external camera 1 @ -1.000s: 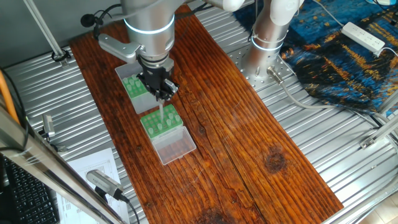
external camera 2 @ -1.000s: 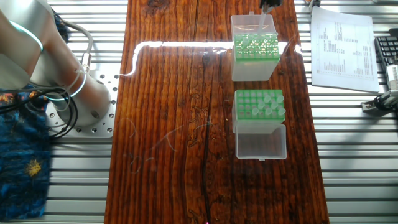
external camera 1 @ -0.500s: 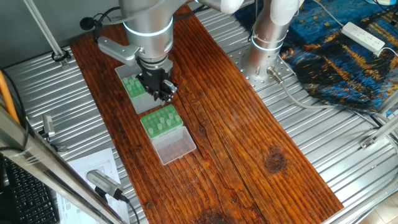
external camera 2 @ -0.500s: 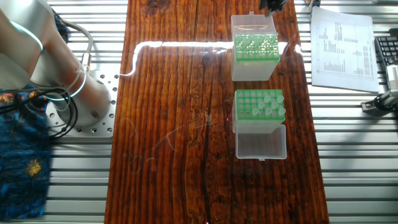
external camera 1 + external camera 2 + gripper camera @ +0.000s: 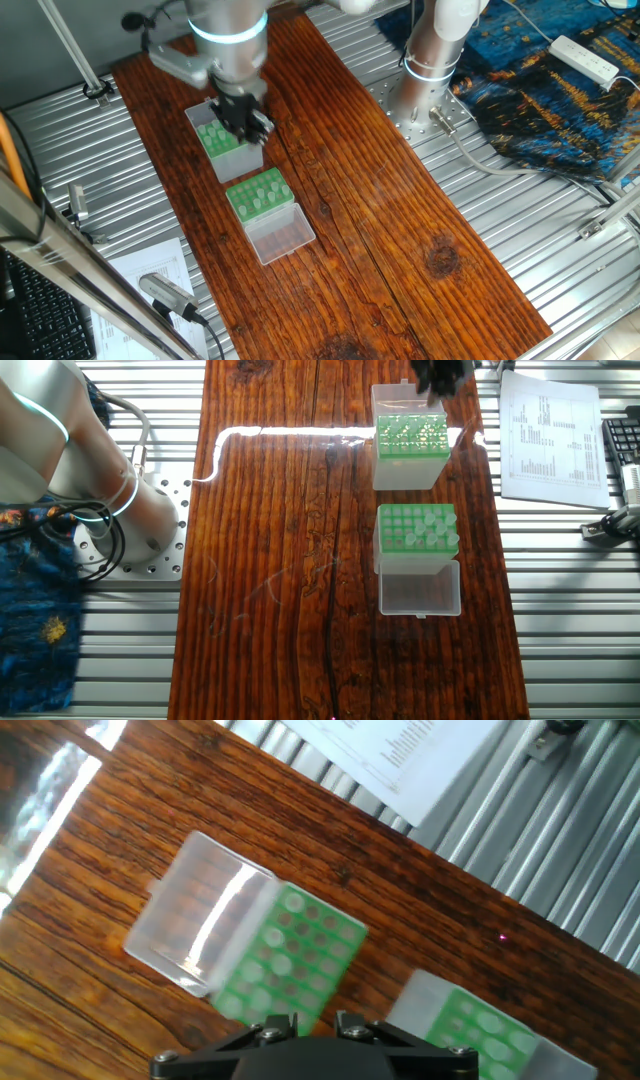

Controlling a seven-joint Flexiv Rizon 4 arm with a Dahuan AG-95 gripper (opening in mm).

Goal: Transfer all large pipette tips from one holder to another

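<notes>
**Operator:** If locating the hand, look where?

**Technician:** Look over the taller box, at its end away from the low green rack. Confirm in the other fixed view: hand at the top edge, just past the box. Note it well clear of the box, not touching.

**Operator:** When checking grip state, read which view?

**Technician:** Read the hand view. Note fingers slightly parted, with nothing between them.

**Operator:** Where to find the large pipette tips?

**Technician:** Find several standing in the low green rack, grouped toward the side nearer the printed sheet. Note further pale tips in the green top plate of the taller box.

**Operator:** And the layout?

**Technician:** Note both boxes in line on the wooden worktop, close but apart. See the clear lid folded open flat, on the rack's side away from the taller box.
</notes>
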